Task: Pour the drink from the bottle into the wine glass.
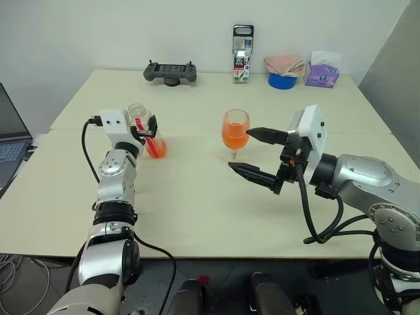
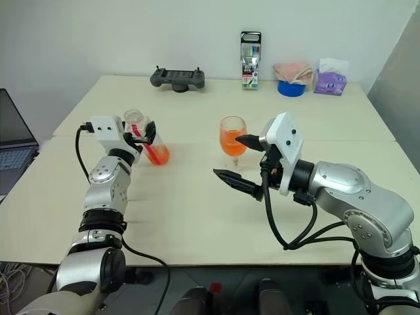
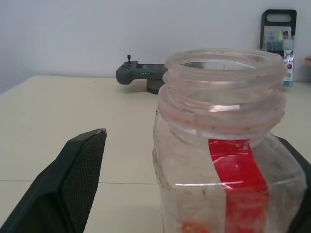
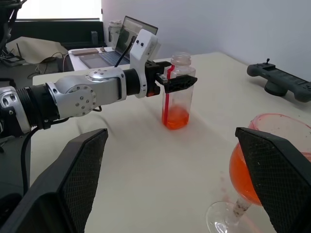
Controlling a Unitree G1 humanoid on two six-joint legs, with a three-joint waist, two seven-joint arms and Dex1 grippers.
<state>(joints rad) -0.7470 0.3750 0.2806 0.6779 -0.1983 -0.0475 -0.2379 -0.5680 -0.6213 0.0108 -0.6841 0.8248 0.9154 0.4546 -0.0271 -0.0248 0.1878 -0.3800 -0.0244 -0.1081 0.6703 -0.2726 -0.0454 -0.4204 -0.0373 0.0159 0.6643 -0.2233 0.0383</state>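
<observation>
The pale worktop carries everything, with a laptop showing off its left edge. Along the far edge sit a dark handheld controller, an upright marker pack whose print is too small to read, a blue roll of tape with a pink cloth on it, and a purple tissue pack near the far right corner. The right gripper has its black fingers spread wide, holding nothing, their tips close to the wine glass near the middle of the worktop; whether they touch it I cannot tell. The glass stands upright, its rounded bowl mostly full of the bright orange drink. Toward the left edge the bottle stands upright and uncapped, clear plastic with a red vertical stripe bearing no readable writing, a little orange liquid left at its bottom. The left gripper brackets its upper body with fingers parted; one finger stands clear of the plastic.
</observation>
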